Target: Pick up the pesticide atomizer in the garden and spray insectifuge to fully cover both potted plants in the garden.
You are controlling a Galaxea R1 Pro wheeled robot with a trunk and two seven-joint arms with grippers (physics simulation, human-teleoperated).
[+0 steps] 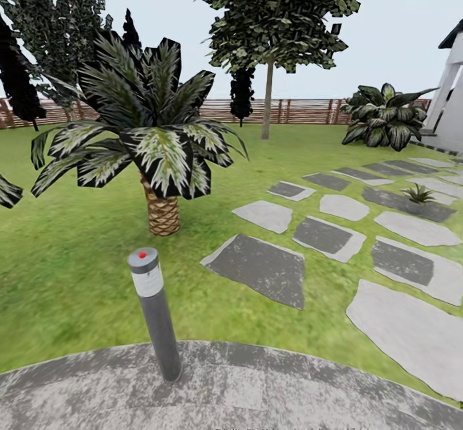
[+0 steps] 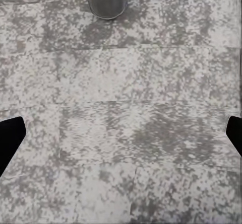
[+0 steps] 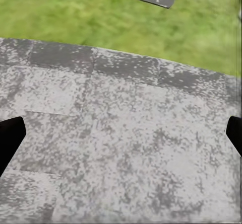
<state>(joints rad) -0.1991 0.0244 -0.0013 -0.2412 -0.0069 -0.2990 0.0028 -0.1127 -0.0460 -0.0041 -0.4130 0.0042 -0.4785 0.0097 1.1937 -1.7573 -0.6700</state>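
Observation:
The pesticide atomizer is out of view. One small potted plant (image 1: 418, 193) with pointed green leaves stands among the grey stepping slabs far to the right on the garden lawn (image 1: 77, 250). In the left wrist view my left gripper (image 2: 121, 138) is open, its dark fingertips (image 2: 10, 136) wide apart above speckled grey paving with nothing between them. My right gripper (image 3: 121, 138) is open too and empty, hanging over the patio close to its grass edge.
A grey post with a red dot (image 1: 154, 311) stands at the patio's edge (image 1: 257, 385); its base (image 2: 106, 0) is just ahead of my left gripper. A scaly-trunked palm (image 1: 151, 134) grows behind it. Stepping slabs (image 1: 260, 266), a broad-leaved bush (image 1: 386, 121), trees and a slatted fence (image 1: 302, 111) lie beyond.

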